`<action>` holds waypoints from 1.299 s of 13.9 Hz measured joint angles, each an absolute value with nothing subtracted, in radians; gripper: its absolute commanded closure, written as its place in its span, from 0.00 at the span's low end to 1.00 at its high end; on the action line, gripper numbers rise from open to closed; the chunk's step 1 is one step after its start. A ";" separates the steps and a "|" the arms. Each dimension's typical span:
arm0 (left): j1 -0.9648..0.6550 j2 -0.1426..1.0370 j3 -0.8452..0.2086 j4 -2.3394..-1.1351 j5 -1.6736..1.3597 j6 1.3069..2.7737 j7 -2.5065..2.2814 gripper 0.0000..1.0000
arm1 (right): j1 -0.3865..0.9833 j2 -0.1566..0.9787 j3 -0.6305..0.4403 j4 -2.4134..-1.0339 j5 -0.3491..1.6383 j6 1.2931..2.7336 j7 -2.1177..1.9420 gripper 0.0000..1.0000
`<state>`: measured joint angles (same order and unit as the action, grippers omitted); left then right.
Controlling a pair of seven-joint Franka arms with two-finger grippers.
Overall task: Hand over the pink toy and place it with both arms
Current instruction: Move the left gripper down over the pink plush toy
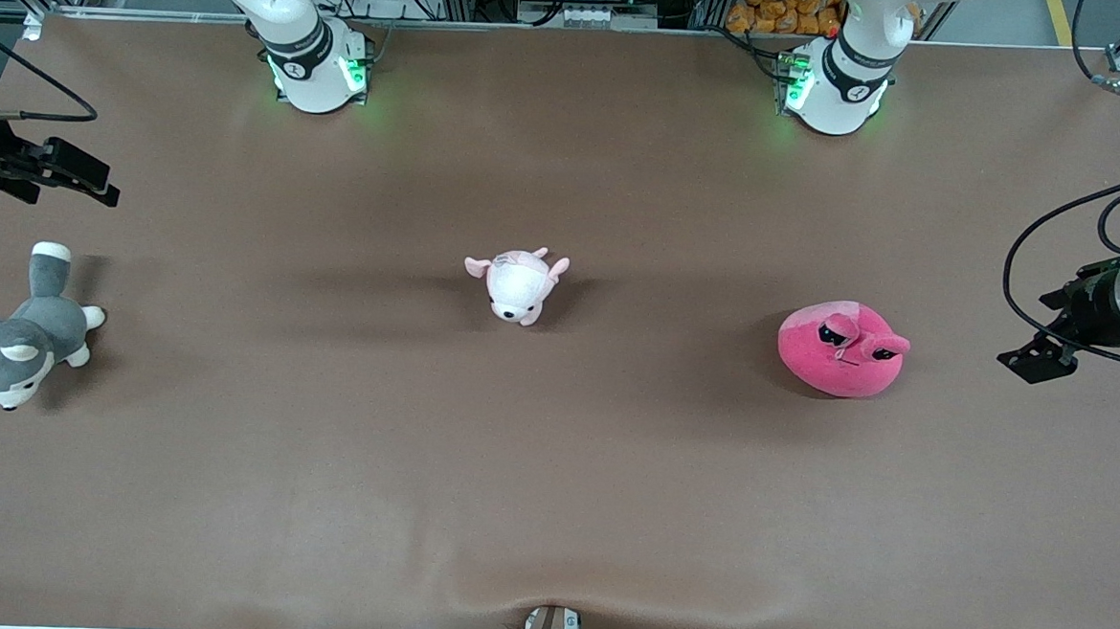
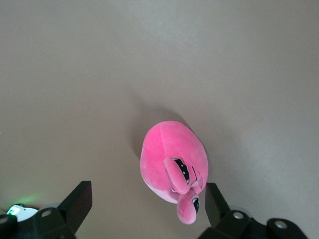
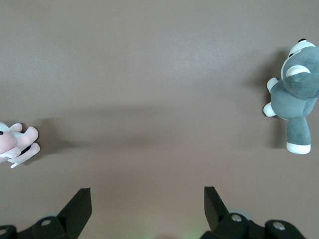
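Item 1: large round hot-pink plush toy (image 1: 843,349) (image 2: 172,167) with dark sleepy eyes on small stalks. It lies on the brown cloth-covered table (image 1: 552,467), toward the left arm's end, free of both grippers. No tag or lettering is readable on it.

Item 2: small pale pink-and-white plush animal (image 1: 517,285) (image 3: 15,143), near the middle of the table, well apart from the pink toy.

Item 3: grey-and-white husky plush (image 1: 24,332) (image 3: 294,94), lying at the right arm's end of the table.

Item 4: left gripper (image 1: 1037,360) (image 2: 144,204), black, two-fingered, raised near the left arm's end of the table just beside the pink toy, fingers spread wide and holding nothing.

Item 5: right gripper (image 1: 83,177) (image 3: 144,204), black, raised over the right arm's end of the table above the husky, fingers spread wide and empty.

Markings: the dark bands on both arm bases carry small white marks too small to read.
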<state>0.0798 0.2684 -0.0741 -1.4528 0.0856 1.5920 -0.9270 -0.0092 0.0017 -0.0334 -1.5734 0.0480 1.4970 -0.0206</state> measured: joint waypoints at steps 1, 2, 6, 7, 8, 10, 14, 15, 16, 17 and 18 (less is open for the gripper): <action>0.082 0.272 -0.074 -1.453 0.086 1.592 -0.929 0.00 | -0.009 0.003 -0.033 -1.573 0.048 1.497 -0.021 0.00; 0.082 0.277 -0.074 -1.453 0.086 1.592 -0.938 0.00 | -0.009 0.004 -0.032 -1.573 0.048 1.497 -0.021 0.00; 0.079 0.300 -0.077 -1.456 0.086 1.592 -1.107 0.00 | -0.009 0.004 -0.032 -1.573 0.048 1.497 -0.021 0.00; 0.080 0.302 -0.077 -1.460 0.086 1.591 -1.164 0.00 | -0.009 0.004 -0.032 -1.573 0.048 1.497 -0.021 0.00; 0.082 0.304 -0.076 -1.469 0.086 1.591 -1.218 0.00 | -0.009 0.004 -0.032 -1.573 0.048 1.497 -0.021 0.00; 0.090 0.316 -0.076 -1.483 0.076 1.591 -1.317 0.00 | -0.009 0.004 -0.031 -1.573 0.048 1.497 -0.021 0.00; 0.115 0.347 -0.076 -1.498 -0.055 1.591 -1.488 0.00 | -0.009 0.004 -0.029 -1.573 0.048 1.496 -0.021 0.00; 0.126 0.350 -0.076 -1.510 -0.083 1.590 -1.497 0.00 | -0.009 0.004 -0.029 -1.573 0.048 1.496 -0.021 0.00; 0.133 0.353 -0.076 -1.526 -0.101 1.589 -1.499 0.00 | -0.009 0.004 -0.029 -1.573 0.048 1.496 -0.021 0.00; 0.136 0.357 -0.076 -1.542 -0.115 1.589 -1.499 0.00 | -0.009 0.004 -0.029 -1.573 0.048 1.496 -0.021 0.00; 0.135 0.365 -0.076 -1.554 -0.127 1.589 -1.500 0.00 | -0.009 0.004 -0.029 -1.573 0.048 1.496 -0.021 0.00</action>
